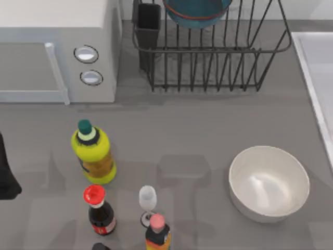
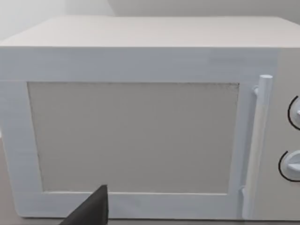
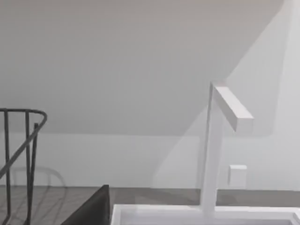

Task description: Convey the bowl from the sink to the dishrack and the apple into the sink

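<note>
Left claw (image 2: 89, 211) faces the microwave (image 2: 140, 122).

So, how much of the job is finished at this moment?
The first half looks done: the bowl sits in the dishrack at the top of the table. Nothing is being carried; the left arm waits at the left edge. The sink lies at the right edge. The apple is likely in it already, out of view.

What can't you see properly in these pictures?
- Bowl in the dishrack: its far part is cut off by the top view's edge.
- Sink: its inside is cut off at the top view's right edge.
- Left arm: a dark sliver at the left edge.
</note>
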